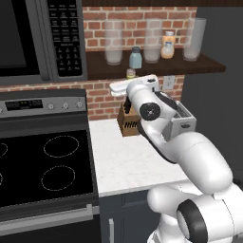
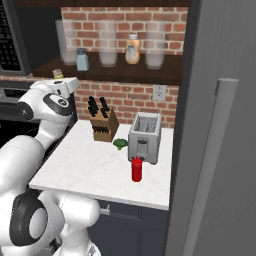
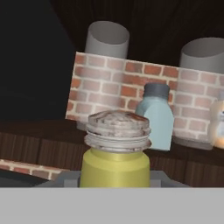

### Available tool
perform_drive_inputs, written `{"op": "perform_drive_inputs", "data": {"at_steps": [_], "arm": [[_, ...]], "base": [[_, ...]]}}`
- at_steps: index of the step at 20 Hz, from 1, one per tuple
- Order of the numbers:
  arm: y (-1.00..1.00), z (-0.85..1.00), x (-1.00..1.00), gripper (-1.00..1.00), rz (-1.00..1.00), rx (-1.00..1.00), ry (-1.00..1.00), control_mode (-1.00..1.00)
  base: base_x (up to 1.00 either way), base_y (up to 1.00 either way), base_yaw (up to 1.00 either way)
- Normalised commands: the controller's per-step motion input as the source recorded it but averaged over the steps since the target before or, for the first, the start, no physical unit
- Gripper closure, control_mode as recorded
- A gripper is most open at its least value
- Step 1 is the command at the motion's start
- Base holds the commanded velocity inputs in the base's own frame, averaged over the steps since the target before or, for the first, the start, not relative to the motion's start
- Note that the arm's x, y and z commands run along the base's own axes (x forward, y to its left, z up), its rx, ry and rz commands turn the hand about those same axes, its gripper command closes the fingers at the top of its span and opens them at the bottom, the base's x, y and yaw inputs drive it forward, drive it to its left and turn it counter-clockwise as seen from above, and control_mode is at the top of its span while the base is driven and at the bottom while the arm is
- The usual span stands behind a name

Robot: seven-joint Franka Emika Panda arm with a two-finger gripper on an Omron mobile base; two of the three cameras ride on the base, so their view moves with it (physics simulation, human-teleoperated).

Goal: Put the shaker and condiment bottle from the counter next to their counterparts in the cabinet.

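Jaws clenched on the small yellow-green cylindrical shaker with tan cap, carried at centre frame of the hand view, just below the dark brown wooden shelf. To do this step well, I judge the gripper should rise above the shelf lip, then ease forward and set it upright just beside the pale blue glass shaker with grey cap, avoiding the three frosted tumblers. One orange-cream bottle with white cap stands upper right; one bright red bottle waits on the white marble table.
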Motion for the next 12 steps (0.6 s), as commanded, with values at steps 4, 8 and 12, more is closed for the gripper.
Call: {"op": "perform_drive_inputs", "data": {"at_steps": [4, 8, 12], "arm": [[0.00, 0.14, 0.00, 1.00, 0.00, 0.00, 0.00, -1.00], [0.00, 0.12, 0.00, 1.00, 0.00, 0.00, 0.00, -1.00], [0.00, 0.11, 0.00, 1.00, 0.00, 0.00, 0.00, -1.00]], "base": [[0.00, 0.00, 0.00], [0.00, 0.00, 0.00], [0.00, 0.00, 0.00]]}}
